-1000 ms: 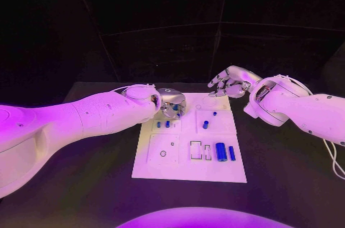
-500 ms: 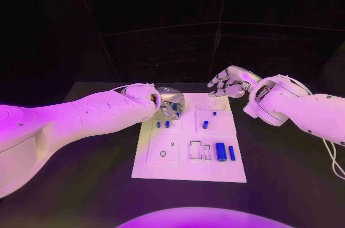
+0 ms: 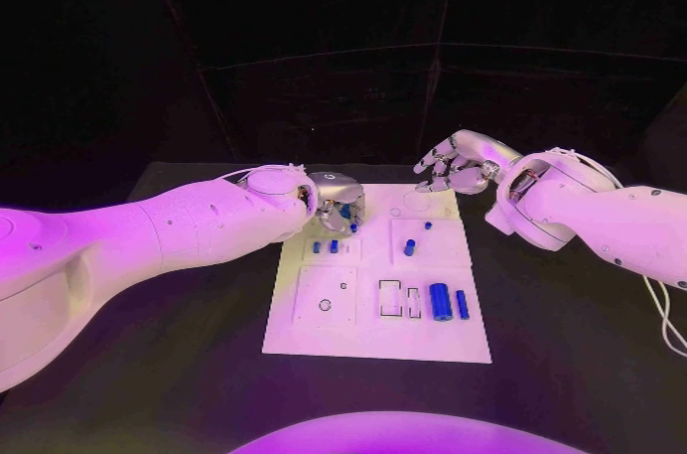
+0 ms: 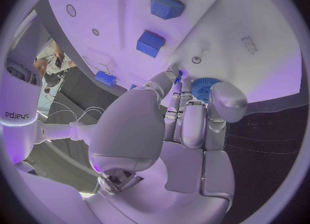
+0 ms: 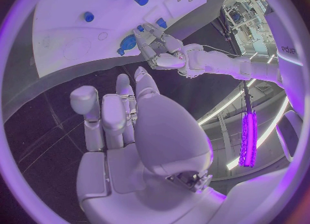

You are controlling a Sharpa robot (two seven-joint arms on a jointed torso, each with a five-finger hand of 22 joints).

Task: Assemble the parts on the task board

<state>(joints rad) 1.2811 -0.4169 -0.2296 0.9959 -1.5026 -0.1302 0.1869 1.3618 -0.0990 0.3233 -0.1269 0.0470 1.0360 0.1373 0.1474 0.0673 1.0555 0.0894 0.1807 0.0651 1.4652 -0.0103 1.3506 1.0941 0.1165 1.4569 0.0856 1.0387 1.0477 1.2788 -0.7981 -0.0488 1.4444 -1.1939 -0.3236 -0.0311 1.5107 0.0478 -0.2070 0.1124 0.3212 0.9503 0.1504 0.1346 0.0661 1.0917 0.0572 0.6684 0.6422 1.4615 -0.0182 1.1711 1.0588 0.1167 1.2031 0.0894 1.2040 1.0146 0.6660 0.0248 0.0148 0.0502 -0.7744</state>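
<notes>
Both hands are seen from the head view at the far end of the task board [image 3: 375, 330], which lies on the black counter [image 3: 172, 375]. The left hand [image 3: 338, 206] is lowered onto the board's far left corner, fingers bunched downward, presumably so that a part can be seated there. The right hand [image 3: 456, 164] is held above the far right edge with fingers loosely apart and nothing gripped, apparently kept clear of the work. Blue parts [image 3: 441, 302] are laid in the marked fields nearer the robot, two small ones [image 3: 324, 246] just beside the left hand.

From the left wrist view, a small blue part is seen at the fingertips [image 4: 227, 101] and a blue toothed gear lies on the board behind the fingers, with two blue blocks [image 4: 150, 43] lying beyond.

From the right wrist view, the right hand's fingers [image 5: 111, 113] are shown part curled and empty, well apart from the board, while the left hand [image 5: 157, 45] is seen beside the gear [image 5: 127, 44].
</notes>
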